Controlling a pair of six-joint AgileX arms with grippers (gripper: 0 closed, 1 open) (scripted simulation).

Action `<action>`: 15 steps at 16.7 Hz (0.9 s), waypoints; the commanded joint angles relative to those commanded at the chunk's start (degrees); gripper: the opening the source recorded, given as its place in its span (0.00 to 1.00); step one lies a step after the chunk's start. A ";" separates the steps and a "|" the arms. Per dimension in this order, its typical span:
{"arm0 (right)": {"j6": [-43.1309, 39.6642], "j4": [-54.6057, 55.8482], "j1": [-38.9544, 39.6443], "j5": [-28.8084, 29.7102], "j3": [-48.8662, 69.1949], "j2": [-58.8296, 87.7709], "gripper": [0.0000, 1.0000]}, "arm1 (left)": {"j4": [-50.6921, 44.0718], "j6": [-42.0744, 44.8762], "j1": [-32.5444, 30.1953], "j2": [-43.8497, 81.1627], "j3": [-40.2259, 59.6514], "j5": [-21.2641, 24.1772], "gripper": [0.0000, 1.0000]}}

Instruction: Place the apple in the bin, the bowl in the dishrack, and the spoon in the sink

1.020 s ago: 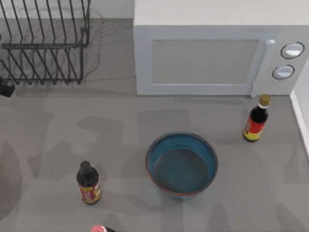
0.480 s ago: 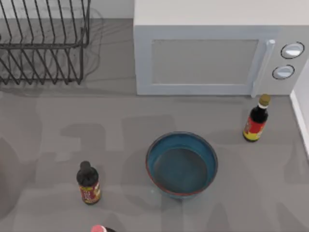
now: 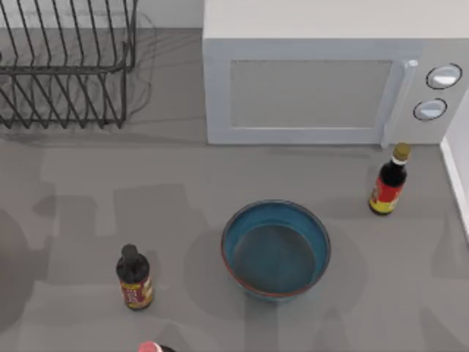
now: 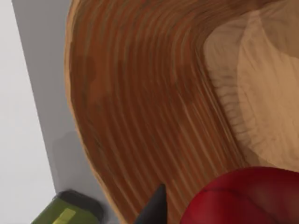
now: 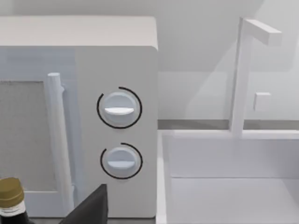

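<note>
Near the middle of the worktop [image 3: 88, 220] the bowl [image 3: 275, 249] is seen upright — blue-teal inside, reddish-brown at the rim. At the far left the dishrack [image 3: 66, 70] stands, well apart from the bowl. A white microwave [image 3: 330, 81] is set behind, a dark bottle [image 3: 134, 277] left of the bowl, a gold-capped bottle [image 3: 388, 180] right. In the left wrist view the apple [image 4: 245, 198] is seen beside one dark finger of the left tool [image 4: 154, 210], over a ribbed wooden basket [image 4: 154, 102] — whether it is gripped cannot be told. The right tool's state cannot be told either.
</note>
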 joint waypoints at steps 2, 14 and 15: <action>0.00 0.00 0.00 0.00 0.00 0.00 1.00 | 0.44 0.20 0.11 -0.02 -0.43 -0.05 0.00; 0.00 0.00 0.00 0.00 0.00 0.00 1.00 | 0.44 0.20 0.11 -0.02 -0.43 -0.05 0.75; 0.00 0.00 0.00 0.00 0.00 0.00 1.00 | 0.44 0.20 0.11 -0.02 -0.43 -0.05 0.83</action>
